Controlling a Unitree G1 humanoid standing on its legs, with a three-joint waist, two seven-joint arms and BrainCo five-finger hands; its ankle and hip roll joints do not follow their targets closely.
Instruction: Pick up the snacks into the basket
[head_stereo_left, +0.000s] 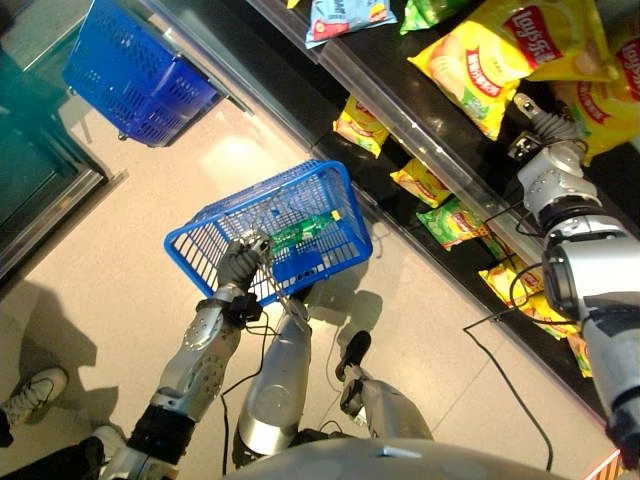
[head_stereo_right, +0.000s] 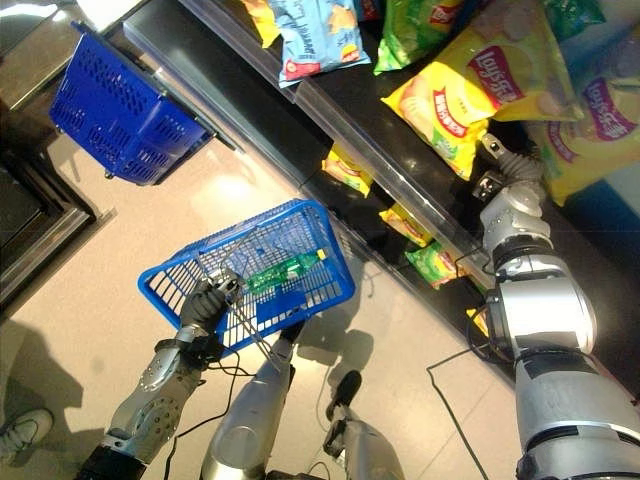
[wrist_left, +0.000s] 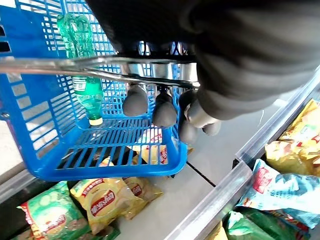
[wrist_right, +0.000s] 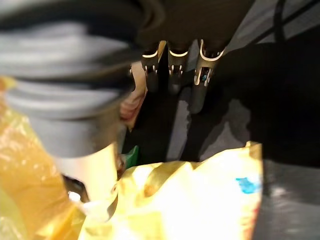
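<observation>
Left hand (head_stereo_left: 240, 262) curled round the wire handle (wrist_left: 60, 67) of the blue basket (head_stereo_left: 330, 255); the left wrist view shows the dark fingertips (wrist_left: 135, 102) hooked under the wire, basket hanging tilted from it above the floor. Inside the basket, a green bottle (head_stereo_left: 300, 233) lying on the bottom grid.

Right hand (head_stereo_right: 503, 160) up at the black shelf (head_stereo_right: 400, 130), beyond the basket. Its fingers (wrist_right: 200, 80) stretch straight out beside a large yellow snack bag (head_stereo_right: 490, 90). Thumb close against the yellow film. Cannot tell whether the bag is actually gripped; the fingers look straight rather than closed. The bag rests on the upper tier of the shelf, well apart from the basket.

More on the shelf: a light-blue bag (head_stereo_right: 315, 40) and a green bag (head_stereo_right: 425, 25) farther along the upper tier; small yellow packets (head_stereo_left: 360, 125) and a green packet (head_stereo_left: 452, 222) on the lower tier, the side nearest the basket.

A second blue basket (head_stereo_left: 135, 75) sits on the floor, well apart from the held basket on the side away from the shelf.

A person's shoe (head_stereo_left: 35, 392) on the floor beside the left arm.
</observation>
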